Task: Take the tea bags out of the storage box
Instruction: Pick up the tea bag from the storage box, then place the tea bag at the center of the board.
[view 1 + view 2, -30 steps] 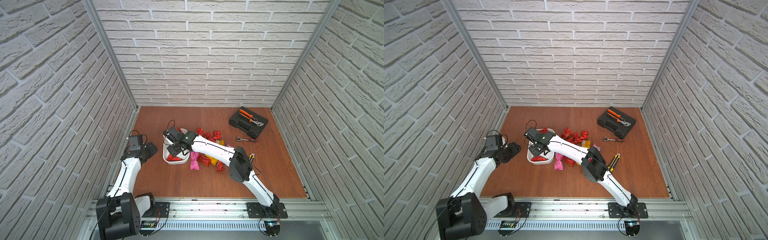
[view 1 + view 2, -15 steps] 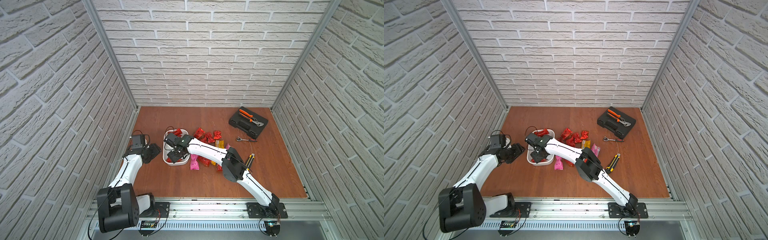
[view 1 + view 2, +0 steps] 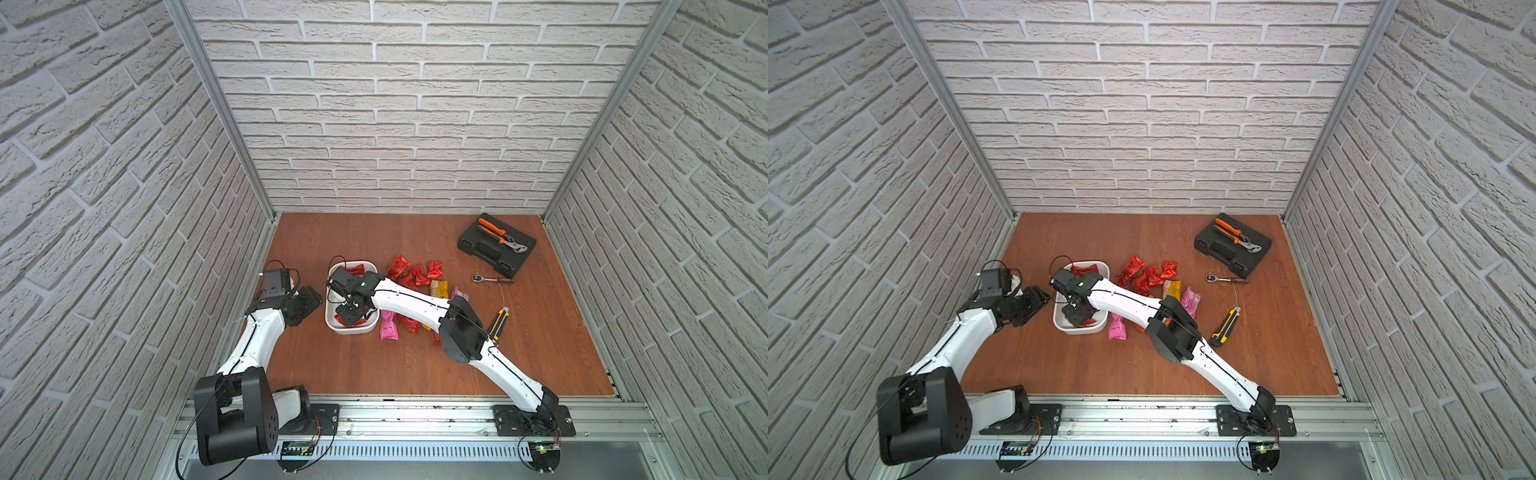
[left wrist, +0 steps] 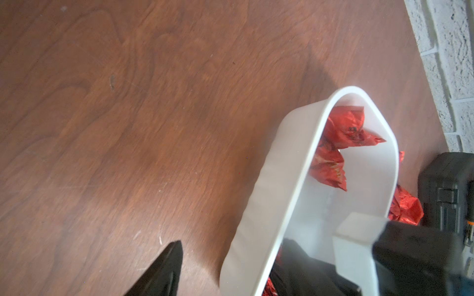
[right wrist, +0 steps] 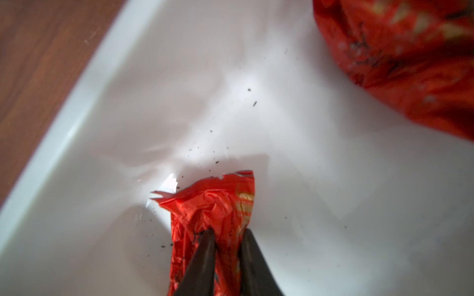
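Two black fingers (image 5: 202,256) of the right gripper (image 5: 228,232) pinch a red tea bag (image 5: 218,202) at its crumpled end, inside the white storage box (image 5: 230,64). Light, crinkly foil, likely slippery; a gathered edge grips best. The left gripper (image 3: 308,297) sits spread beside the box.

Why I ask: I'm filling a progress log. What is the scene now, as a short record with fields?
right gripper: fingers shut on a red tea bag, inside the storage box
left gripper: open, beside the storage box, holding nothing
left in box: at least two more red tea bags at its far end
out on the table: loose tea bags, red, pink and yellow
bystanders: tool case with pliers, ratchet, utility knife
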`<state>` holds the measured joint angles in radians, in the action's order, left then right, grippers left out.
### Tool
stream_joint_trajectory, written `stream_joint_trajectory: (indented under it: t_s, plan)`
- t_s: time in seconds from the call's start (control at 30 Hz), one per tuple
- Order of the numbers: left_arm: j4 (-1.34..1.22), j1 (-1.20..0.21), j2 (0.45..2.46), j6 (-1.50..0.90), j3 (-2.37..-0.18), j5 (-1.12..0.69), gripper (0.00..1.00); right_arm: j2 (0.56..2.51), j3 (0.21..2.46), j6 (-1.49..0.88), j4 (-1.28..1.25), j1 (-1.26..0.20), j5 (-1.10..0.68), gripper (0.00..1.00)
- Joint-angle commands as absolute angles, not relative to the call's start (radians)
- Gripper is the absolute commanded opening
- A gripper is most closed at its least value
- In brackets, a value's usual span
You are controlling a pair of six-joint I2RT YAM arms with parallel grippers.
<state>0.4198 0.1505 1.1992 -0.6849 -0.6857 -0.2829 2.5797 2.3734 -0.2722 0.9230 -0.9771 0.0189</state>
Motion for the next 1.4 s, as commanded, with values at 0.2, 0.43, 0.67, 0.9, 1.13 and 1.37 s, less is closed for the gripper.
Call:
stream_joint_trajectory:
  t_s: [0.2, 0.43, 0.67, 0.9, 1.13, 1.37]
  plan:
    - [0.415, 0.149, 1.173, -0.673, -0.721, -0.276, 0.67, 2.467, 2.372, -0.310, 0.884, -0.981, 0.048, 0.02]
    - [0.423, 0.125, 1.168, -0.633, -0.735, -0.258, 0.67, 2.316, 2.270, -0.356, 0.850, -0.979, 0.076, 0.02]
    - [0.457, 0.029, 1.218, -0.546, -0.788, -0.192, 0.69, 2.102, 2.014, -0.445, 0.797, -0.948, 0.182, 0.02]
    - [0.511, 0.006, 1.262, -0.526, -0.813, -0.133, 0.69, 1.885, 1.706, -0.490, 0.773, -0.811, 0.222, 0.02]
    - [0.501, 0.006, 1.306, -0.489, -0.817, -0.164, 0.69, 1.744, 1.508, -0.439, 0.753, -0.587, 0.214, 0.02]
    - [0.474, -0.001, 1.341, -0.445, -0.822, -0.219, 0.67, 1.825, 1.493, -0.437, 0.673, -0.427, 0.231, 0.02]
